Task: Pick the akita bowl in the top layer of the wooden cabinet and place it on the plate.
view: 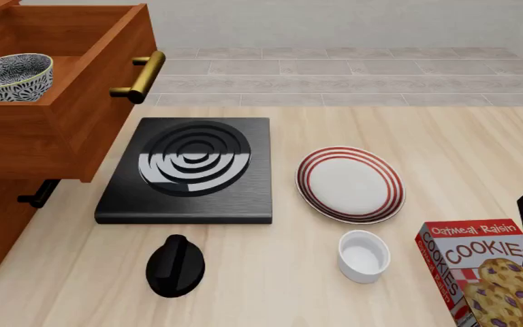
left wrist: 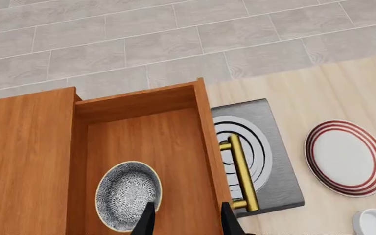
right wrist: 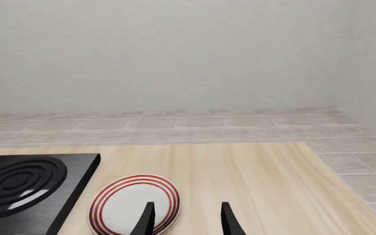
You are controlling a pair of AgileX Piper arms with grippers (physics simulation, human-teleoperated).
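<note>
Bright, even, flat lighting in all three views, everything sharp, no blur. Soft shadows on the tabletop point(view: 443, 150), white glare on the stove point(view: 188, 167) rings.

The pulled-out drawer point(view: 80, 88) is open above the bowl point(view: 11, 76), its wooden walls closing the sides, while the plate point(view: 350, 184) lies unobstructed.

Light wood table point(view: 407, 136) bearing stove point(view: 188, 170), plate point(view: 350, 184), white cup point(view: 364, 255), cookie box point(view: 479, 272), black knob point(view: 175, 266).
</note>
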